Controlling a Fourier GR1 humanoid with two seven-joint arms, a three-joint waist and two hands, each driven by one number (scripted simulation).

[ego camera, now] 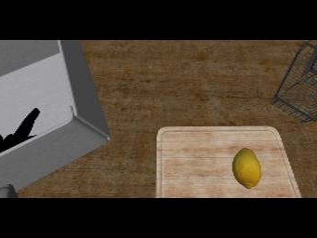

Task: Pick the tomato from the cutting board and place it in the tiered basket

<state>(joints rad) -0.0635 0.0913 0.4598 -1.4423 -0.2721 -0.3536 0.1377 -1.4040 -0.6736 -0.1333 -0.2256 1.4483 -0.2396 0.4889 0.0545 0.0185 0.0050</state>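
Lying on pale wooden cutting board [209, 158] — smooth yellow oval fruit [247, 168].

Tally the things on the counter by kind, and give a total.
Cutting board: 1
Yellow oval fruit, lying on the board: 1
Wire basket, at the far right: 1
Grey box-like unit, at the left: 1
Total: 4
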